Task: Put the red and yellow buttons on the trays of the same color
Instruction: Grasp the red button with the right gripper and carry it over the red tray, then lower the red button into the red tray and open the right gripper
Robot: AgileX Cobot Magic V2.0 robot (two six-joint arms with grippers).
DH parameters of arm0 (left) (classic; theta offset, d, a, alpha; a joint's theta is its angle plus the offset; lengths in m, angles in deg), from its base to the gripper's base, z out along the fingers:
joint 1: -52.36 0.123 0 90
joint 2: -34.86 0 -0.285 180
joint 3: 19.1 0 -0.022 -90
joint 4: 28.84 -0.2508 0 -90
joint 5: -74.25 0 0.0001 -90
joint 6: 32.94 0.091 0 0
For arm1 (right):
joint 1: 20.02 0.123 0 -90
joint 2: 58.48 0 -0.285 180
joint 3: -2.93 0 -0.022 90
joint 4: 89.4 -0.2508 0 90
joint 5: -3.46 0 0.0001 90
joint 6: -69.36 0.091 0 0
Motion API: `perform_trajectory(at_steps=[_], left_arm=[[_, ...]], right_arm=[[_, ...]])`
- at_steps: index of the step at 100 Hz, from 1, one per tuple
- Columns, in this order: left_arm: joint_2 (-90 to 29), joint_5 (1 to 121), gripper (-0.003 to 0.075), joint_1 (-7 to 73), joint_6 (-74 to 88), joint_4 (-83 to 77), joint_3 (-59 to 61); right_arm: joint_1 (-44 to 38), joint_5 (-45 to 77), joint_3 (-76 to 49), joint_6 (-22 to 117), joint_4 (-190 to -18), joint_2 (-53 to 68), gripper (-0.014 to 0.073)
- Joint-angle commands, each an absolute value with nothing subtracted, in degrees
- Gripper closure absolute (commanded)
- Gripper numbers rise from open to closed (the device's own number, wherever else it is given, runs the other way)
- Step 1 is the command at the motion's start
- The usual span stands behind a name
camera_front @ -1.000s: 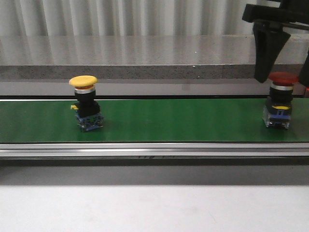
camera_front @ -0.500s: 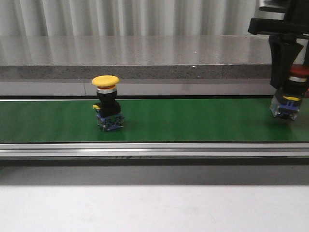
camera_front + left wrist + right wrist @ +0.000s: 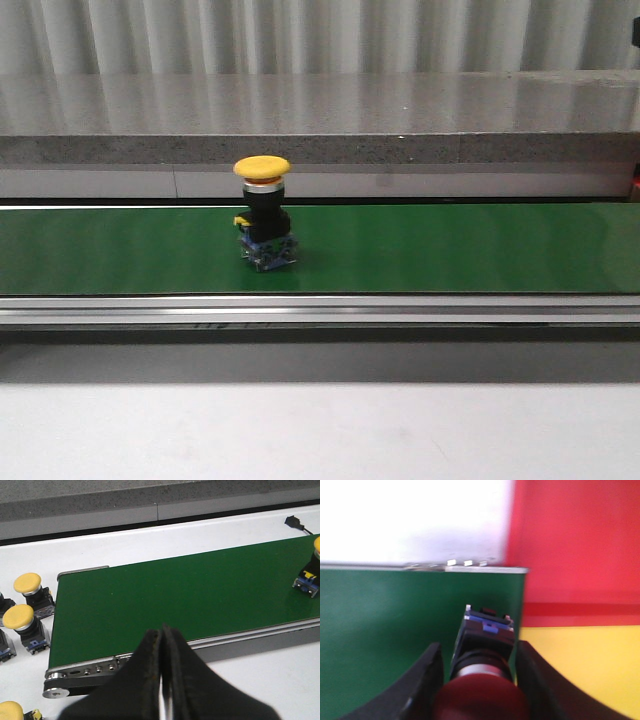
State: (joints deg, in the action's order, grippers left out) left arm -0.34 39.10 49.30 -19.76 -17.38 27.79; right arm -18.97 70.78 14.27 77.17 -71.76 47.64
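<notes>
One red mushroom-capped push button (image 3: 481,700) is clamped between the right gripper (image 3: 479,680) jaws above the green conveyor belt (image 3: 385,625) end, with the red tray (image 3: 580,540) at its one o'clock and the yellow tray (image 3: 585,665) at three, so I judge neither colour placed. Riding mid-belt, upright, the yellow mushroom-capped push button (image 3: 263,212) has a black barrel on a blue contact block. Parked off-belt, the left gripper (image 3: 161,680) has its jaws pressed together, empty, with the belt at its twelve o'clock and that button at two.

Matte black throughout: left gripper (image 3: 161,680) with two broad wedge-shaped fingers tapering to thin tips; right gripper (image 3: 477,680) with smooth, rounded fingers.
</notes>
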Motion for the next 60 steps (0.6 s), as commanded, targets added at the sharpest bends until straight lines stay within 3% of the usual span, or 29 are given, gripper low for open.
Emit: perform_trajectory(at_steps=[1,28,60], left_arm=[[-0.56,43.37,0.0740,48.75,-20.05,-16.64,26.30],[-0.56,43.37,0.0740,48.75,-20.05,-16.64,26.30],[-0.56,43.37,0.0740,48.75,-20.05,-16.64,26.30]], right_arm=[[-21.12,68.07,16.20,77.09,-68.19,45.13,0.0463],[-30.52,62.04,16.20,75.62,-69.81,45.30,0.0463],[-41.25,59.04,20.79,62.26,-89.40,51.77,0.0463]])
